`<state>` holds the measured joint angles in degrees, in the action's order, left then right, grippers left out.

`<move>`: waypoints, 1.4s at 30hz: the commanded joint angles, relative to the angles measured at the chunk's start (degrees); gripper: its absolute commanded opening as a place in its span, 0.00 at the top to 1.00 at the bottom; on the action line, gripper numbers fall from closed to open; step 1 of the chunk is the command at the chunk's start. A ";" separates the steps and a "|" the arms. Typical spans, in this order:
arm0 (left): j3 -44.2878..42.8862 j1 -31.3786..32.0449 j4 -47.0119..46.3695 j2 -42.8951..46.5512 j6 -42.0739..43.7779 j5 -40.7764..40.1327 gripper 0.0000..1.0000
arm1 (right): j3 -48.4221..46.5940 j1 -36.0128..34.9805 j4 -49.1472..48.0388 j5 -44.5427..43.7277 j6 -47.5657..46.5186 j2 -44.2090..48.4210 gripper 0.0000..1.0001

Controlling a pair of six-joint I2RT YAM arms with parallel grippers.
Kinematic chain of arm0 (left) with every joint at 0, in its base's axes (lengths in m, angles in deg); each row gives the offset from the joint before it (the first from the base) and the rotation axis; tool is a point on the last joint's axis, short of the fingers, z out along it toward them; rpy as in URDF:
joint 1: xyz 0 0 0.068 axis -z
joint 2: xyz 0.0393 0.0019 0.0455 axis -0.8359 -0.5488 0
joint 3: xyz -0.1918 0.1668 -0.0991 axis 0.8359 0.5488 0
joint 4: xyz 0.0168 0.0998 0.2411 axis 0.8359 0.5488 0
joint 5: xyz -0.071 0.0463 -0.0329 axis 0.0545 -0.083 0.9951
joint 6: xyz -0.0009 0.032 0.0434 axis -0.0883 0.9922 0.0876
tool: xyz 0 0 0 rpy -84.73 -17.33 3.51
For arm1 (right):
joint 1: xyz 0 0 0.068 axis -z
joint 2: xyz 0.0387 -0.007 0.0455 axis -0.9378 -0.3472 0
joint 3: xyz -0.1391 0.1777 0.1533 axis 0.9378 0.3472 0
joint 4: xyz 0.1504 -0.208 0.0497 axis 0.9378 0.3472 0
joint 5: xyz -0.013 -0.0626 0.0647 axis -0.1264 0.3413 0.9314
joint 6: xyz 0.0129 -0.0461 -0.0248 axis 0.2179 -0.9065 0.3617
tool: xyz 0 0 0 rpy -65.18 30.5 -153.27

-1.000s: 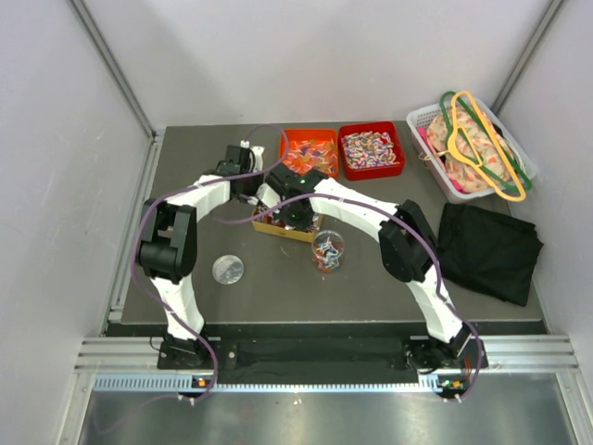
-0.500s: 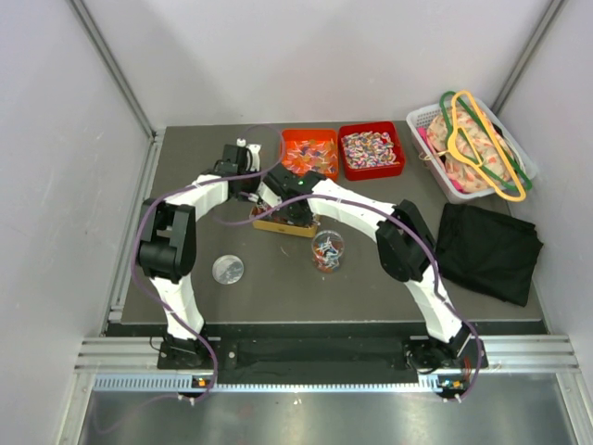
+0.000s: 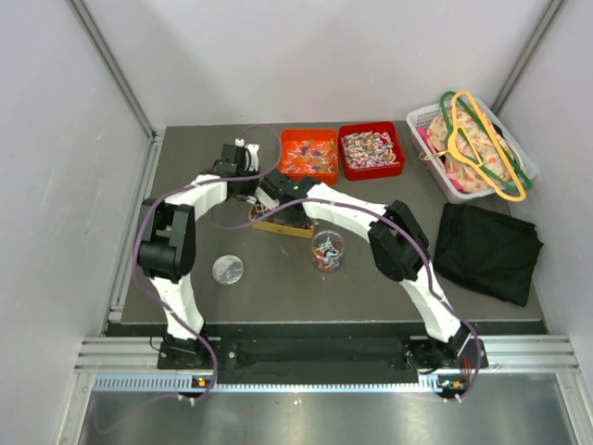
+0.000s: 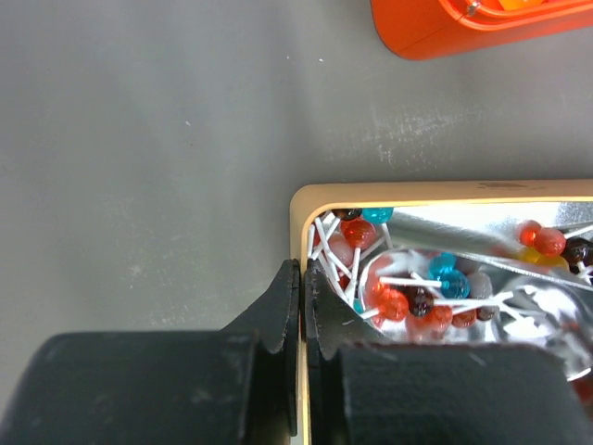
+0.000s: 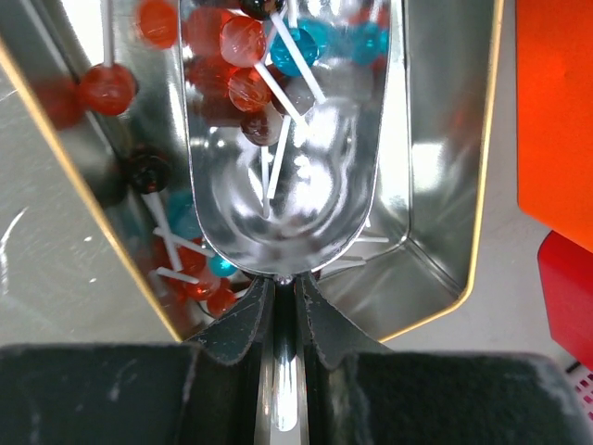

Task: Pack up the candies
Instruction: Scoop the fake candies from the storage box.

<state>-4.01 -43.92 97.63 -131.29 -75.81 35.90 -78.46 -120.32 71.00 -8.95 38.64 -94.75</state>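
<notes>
The left claw [image 4: 301,297] is pinched shut on the side wall of the tin [image 4: 417,190], lower centre of the left wrist view, steadying it on the desk [image 4: 139,139]. The right claw [image 5: 281,306] is clamped on the handle of a metal scoop [image 5: 287,213] dipped inside the tin, with several candies [image 5: 246,56] at its far end, top of frame; more lie loose beneath. Lifting or tilting the scoop too quickly could roll them off, and their white sticks may snag the tin wall
</notes>
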 commanded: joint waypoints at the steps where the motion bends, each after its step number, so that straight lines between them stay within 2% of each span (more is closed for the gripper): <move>1: -0.10 0.12 -3.50 2.00 -0.97 1.94 1.00 | -3.83 -0.43 -2.35 -2.64 0.63 -0.44 1.00; 12: -0.10 0.12 -3.33 1.92 -0.97 2.03 1.00 | -2.87 -0.17 -4.11 -5.98 1.94 1.23 1.00; 17: -0.10 0.12 -3.33 2.09 -0.88 1.68 1.00 | -1.64 0.36 -3.85 -0.55 2.65 4.21 1.00; 24: -0.19 0.12 -3.24 1.83 -0.88 1.68 1.00 | -0.40 0.88 -3.32 1.40 2.65 8.08 1.00; 28: -0.19 0.12 -3.15 1.92 -0.96 1.59 0.96 | 0.12 1.59 -3.32 0.79 2.47 9.14 1.00; 35: -0.01 0.12 -3.24 2.09 -0.79 1.06 0.80 | 1.88 2.20 -3.15 1.14 1.42 11.33 1.00; 42: 0.07 0.12 -3.33 1.83 -0.79 0.98 0.70 | 4.69 2.55 -2.97 1.40 -0.08 15.11 1.00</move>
<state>-3.88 -43.55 97.06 -131.29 -76.22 36.20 -74.15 -118.90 70.81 -8.62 38.67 -87.82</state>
